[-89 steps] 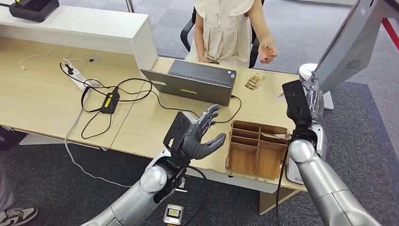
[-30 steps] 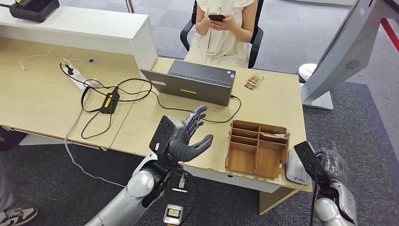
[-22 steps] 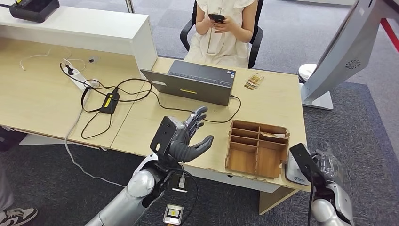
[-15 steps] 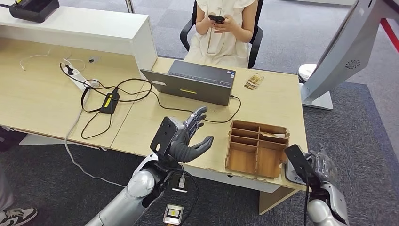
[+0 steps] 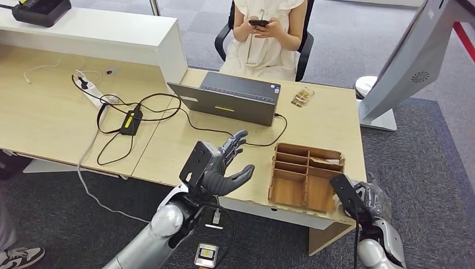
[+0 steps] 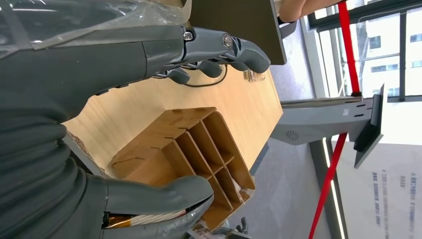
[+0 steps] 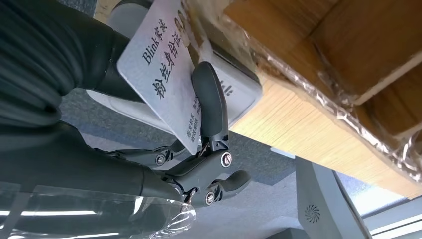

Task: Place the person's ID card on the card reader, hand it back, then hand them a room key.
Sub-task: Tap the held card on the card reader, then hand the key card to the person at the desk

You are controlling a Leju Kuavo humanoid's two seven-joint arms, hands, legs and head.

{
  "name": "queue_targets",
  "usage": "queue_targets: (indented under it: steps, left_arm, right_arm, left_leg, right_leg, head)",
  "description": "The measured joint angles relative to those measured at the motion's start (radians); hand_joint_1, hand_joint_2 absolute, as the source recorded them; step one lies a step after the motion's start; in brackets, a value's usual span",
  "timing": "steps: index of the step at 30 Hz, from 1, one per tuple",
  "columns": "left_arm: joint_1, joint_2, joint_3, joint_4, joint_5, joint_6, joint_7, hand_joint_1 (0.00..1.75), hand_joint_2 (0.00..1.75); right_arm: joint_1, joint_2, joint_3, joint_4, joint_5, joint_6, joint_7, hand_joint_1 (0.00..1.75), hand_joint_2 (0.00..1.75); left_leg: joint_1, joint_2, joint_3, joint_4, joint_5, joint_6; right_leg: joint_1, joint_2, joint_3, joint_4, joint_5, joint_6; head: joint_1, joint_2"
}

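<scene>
In the right wrist view my right hand (image 7: 199,149) pinches the white ID card (image 7: 164,74), printed with dark characters, between thumb and a finger. The card hangs tilted just over the white card reader (image 7: 234,92) at the table's front right corner. In the head view that hand (image 5: 367,203) covers the reader beside the wooden divided box (image 5: 305,176). My left hand (image 5: 221,167) hovers open, palm up, over the table's front edge, holding nothing. A small stack of cards (image 5: 302,96) lies at the far side of the table.
A person (image 5: 263,33) sits across the table holding a phone. A grey laptop-like device (image 5: 235,98) stands mid-table with black cables (image 5: 131,117) trailing left. A grey screen stand (image 5: 392,67) rises at the right. The wooden box (image 6: 194,149) shows several compartments.
My right hand came down from beside the person to the table's front right corner, then crept left over the reader. The person has picked up a phone. My left hand sank slightly.
</scene>
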Motion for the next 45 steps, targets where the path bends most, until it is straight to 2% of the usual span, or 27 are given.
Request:
queue_targets:
  steps: [10, 19, 26, 33, 37, 45]
  left_arm:
    - [-0.001, -0.005, 0.002, 0.000, 0.000, -0.002, -0.014, 0.00, 1.75]
    - [-0.010, -0.006, -0.003, 0.003, 0.020, 0.022, -0.024, 0.00, 1.75]
    - [-0.027, -0.012, -0.010, 0.013, 0.033, -0.006, -0.025, 0.00, 1.75]
    - [-0.058, -0.032, -0.021, 0.038, 0.051, -0.037, -0.043, 0.00, 1.75]
    - [-0.077, -0.045, -0.037, 0.057, 0.063, -0.049, -0.047, 0.00, 1.75]
    - [-0.113, -0.060, -0.071, 0.085, 0.087, -0.066, -0.040, 0.00, 1.75]
  right_arm:
    - [-0.048, -0.050, -0.015, -0.146, 0.038, 0.008, 0.029, 1.75, 1.75]
    - [-0.121, -0.084, -0.061, -0.254, 0.014, 0.023, 0.018, 1.75, 1.75]
    - [-0.158, -0.096, -0.080, -0.294, 0.011, 0.014, -0.006, 1.75, 1.75]
    - [-0.212, -0.073, -0.077, -0.299, -0.057, 0.021, -0.048, 1.75, 1.75]
    - [-0.274, -0.045, -0.068, -0.271, -0.096, 0.038, -0.067, 1.75, 1.75]
    - [-0.456, 0.021, -0.042, -0.055, -0.128, 0.036, -0.107, 1.75, 1.75]
  left_leg:
    - [-0.001, 0.000, 0.000, 0.000, 0.000, 0.000]
    - [0.000, 0.000, 0.000, 0.000, 0.000, 0.000]
    - [0.000, 0.000, 0.000, 0.000, 0.000, 0.000]
    - [0.000, 0.000, 0.000, 0.000, 0.000, 0.000]
    - [0.000, 0.000, 0.000, 0.000, 0.000, 0.000]
    - [0.000, 0.000, -0.001, 0.000, 0.001, 0.000]
  right_leg:
    - [0.000, 0.000, 0.000, 0.000, 0.000, 0.000]
    - [0.000, 0.000, 0.000, 0.000, 0.000, 0.000]
    - [0.000, 0.000, 0.000, 0.000, 0.000, 0.000]
    - [0.000, 0.000, 0.000, 0.000, 0.000, 0.000]
    - [0.000, 0.000, -0.001, 0.001, 0.000, 0.000]
    - [0.000, 0.000, -0.001, 0.001, 0.000, 0.000]
  head:
    - [0.000, 0.000]
    - [0.000, 0.000]
    - [0.000, 0.000]
    - [0.000, 0.000]
    - [0.000, 0.000]
    - [0.000, 0.000]
